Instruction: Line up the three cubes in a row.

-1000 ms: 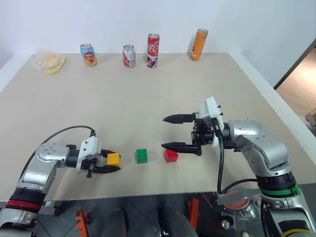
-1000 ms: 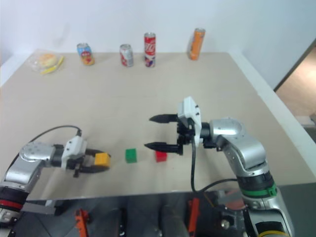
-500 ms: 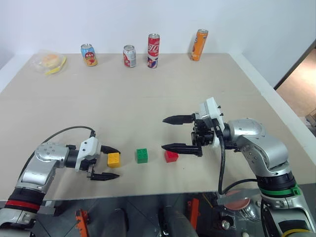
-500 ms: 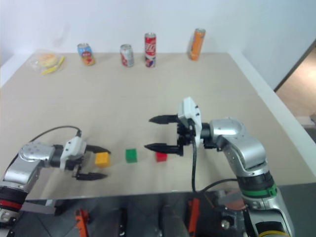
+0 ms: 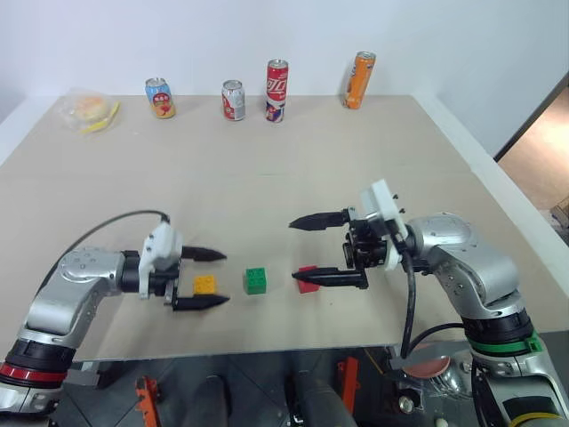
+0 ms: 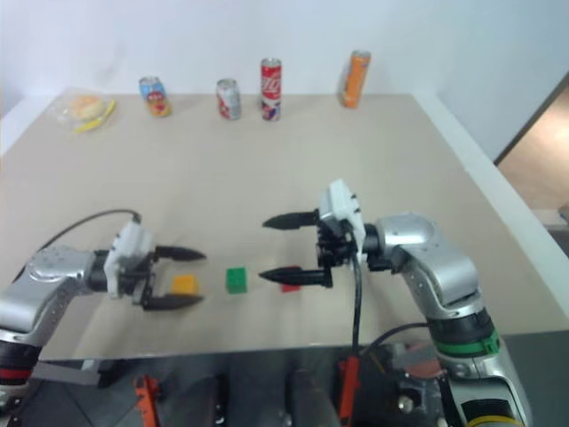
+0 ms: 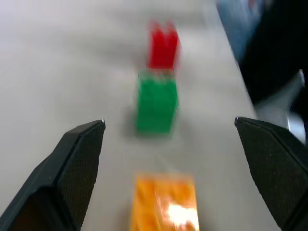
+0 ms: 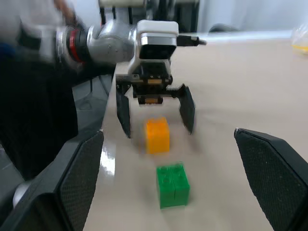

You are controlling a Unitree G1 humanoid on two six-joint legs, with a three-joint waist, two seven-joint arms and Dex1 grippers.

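Three small studded cubes stand in a row near the table's front edge: yellow-orange cube (image 5: pixel 204 285) on the left, green cube (image 5: pixel 256 279) in the middle, red cube (image 5: pixel 308 278) on the right. My left gripper (image 5: pixel 209 277) hovers open just above the yellow-orange cube, which rests free on the table between and below its fingers. Over the red cube hangs my right gripper (image 5: pixel 311 250), open and pointing left, its lower finger partly covering that cube. The left wrist view looks along the row: yellow-orange cube (image 7: pixel 166 202), green cube (image 7: pixel 156 106), red cube (image 7: pixel 163 48).
Four drink cans (image 5: pixel 276 90) line the table's far edge, with a clear bag of food (image 5: pixel 87 111) at the far left corner. The table's front edge (image 5: pixel 267 349) runs close below the cubes.
My left gripper opened, let go of the yellow-orange cube and rose above it. The cube stays on the table. The right gripper has barely moved.
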